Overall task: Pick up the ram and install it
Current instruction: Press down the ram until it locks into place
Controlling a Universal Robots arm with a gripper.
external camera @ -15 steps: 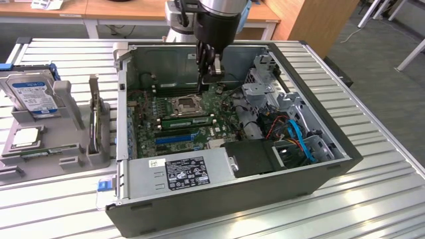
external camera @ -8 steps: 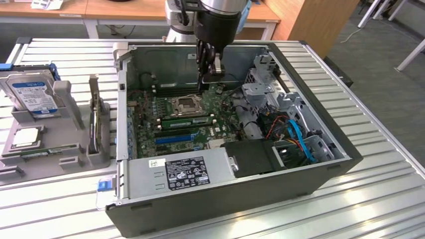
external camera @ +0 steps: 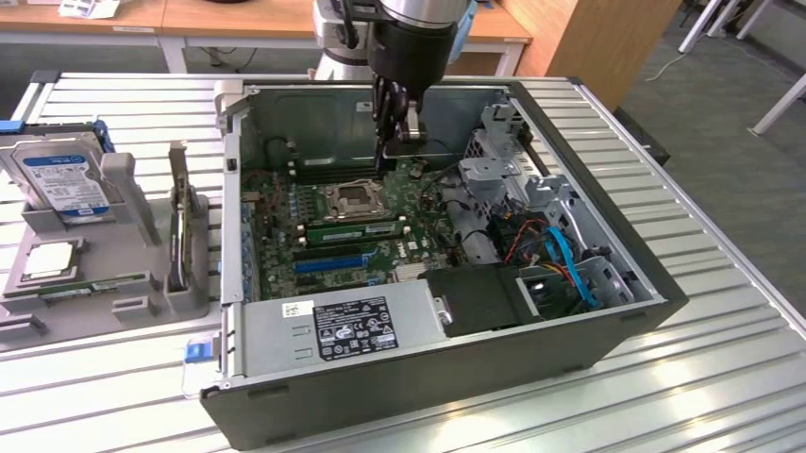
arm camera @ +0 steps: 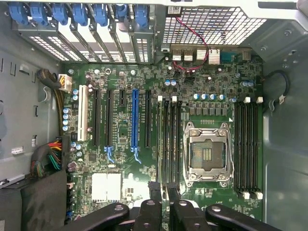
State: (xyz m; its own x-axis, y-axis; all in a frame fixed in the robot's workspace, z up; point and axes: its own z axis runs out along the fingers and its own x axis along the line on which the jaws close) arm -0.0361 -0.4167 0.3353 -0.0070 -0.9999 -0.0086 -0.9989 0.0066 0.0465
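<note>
the arm is reaching down into the open case (external camera: pixel 416 387) from above, and the gripper (external camera: pixel 395 159) is hanging over the far part of the motherboard (external camera: pixel 279 200), just beyond the cpu socket (external camera: pixel 353 198). in the wrist view the gripper (arm camera: pixel 163 195) is sitting over the near end of the memory slots beside the socket (arm camera: pixel 207 154). its two fingers (arm camera: pixel 154 192) are standing a little apart, a narrow gap, with nothing showing between them.

the ram (external camera: pixel 359 226) is standing on edge in a slot right next to the socket, on the side toward the power supply (external camera: pixel 340 326), running along the slot and level. the gripper is not touching it in the exterior view; it is hovering above and slightly past it.

on the exterior view's left, a hard drive (external camera: pixel 57 179) is leaning in a grey fixture (external camera: pixel 132 307) on the slatted table (external camera: pixel 718 377).
</note>
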